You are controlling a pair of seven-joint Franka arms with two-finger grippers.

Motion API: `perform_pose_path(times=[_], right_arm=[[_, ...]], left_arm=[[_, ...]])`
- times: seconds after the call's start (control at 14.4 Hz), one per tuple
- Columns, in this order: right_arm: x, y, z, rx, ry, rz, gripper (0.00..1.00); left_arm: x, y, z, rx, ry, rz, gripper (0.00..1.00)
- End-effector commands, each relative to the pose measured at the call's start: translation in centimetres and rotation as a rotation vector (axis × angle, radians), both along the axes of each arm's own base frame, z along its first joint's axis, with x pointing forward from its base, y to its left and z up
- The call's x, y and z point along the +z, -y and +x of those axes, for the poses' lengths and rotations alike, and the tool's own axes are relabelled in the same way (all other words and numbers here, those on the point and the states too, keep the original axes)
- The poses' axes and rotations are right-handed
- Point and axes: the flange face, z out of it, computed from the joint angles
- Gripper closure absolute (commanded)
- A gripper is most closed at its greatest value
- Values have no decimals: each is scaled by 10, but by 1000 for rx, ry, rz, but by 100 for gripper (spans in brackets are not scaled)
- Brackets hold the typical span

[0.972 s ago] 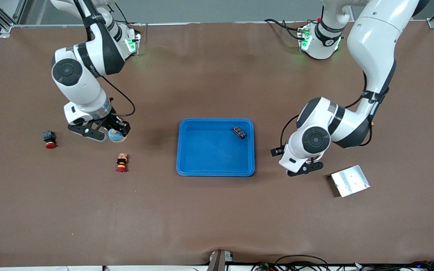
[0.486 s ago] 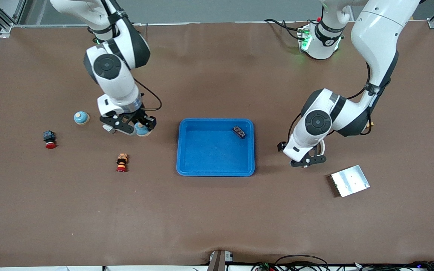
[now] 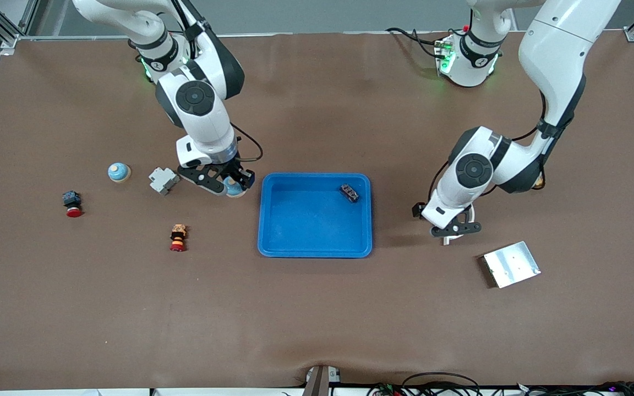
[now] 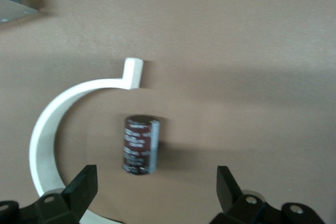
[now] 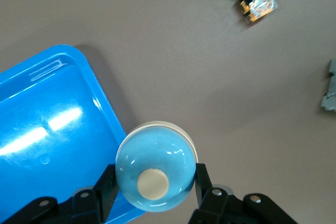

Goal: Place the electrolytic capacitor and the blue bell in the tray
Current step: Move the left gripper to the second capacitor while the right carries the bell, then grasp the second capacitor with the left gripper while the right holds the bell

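Right end effector (image 3: 230, 184), clamped on the bell (image 5: 155, 166), hangs just short of the tray (image 3: 273, 250) rim, so early release drops it on the bench (image 3: 317, 319); left end effector (image 4: 156, 182), wide open and empty, could knock over the capacitor (image 4: 140, 144) below.

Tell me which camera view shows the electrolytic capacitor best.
The left wrist view: the electrolytic capacitor lies in plain sight between the open left pincer fingers, partly encircled by a white curved piece. In the front view the left pincer hides it; the right wrist view does not show it.
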Motion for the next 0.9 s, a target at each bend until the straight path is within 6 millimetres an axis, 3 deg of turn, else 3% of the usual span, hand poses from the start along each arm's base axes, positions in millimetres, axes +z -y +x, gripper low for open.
perform_pose_path(times=[0.0, 0.42, 0.83], right_arm=[[-10, -26, 9, -60, 3, 0, 100], [-35, -58, 17, -149, -18, 17, 100], [-52, -89, 19, -198, -72, 83, 100]], left_arm=[[5, -21, 0, -22, 44, -17, 0], [-22, -13, -3, 3, 51, -82, 0], [-35, -12, -6, 4, 28, -86, 0]])
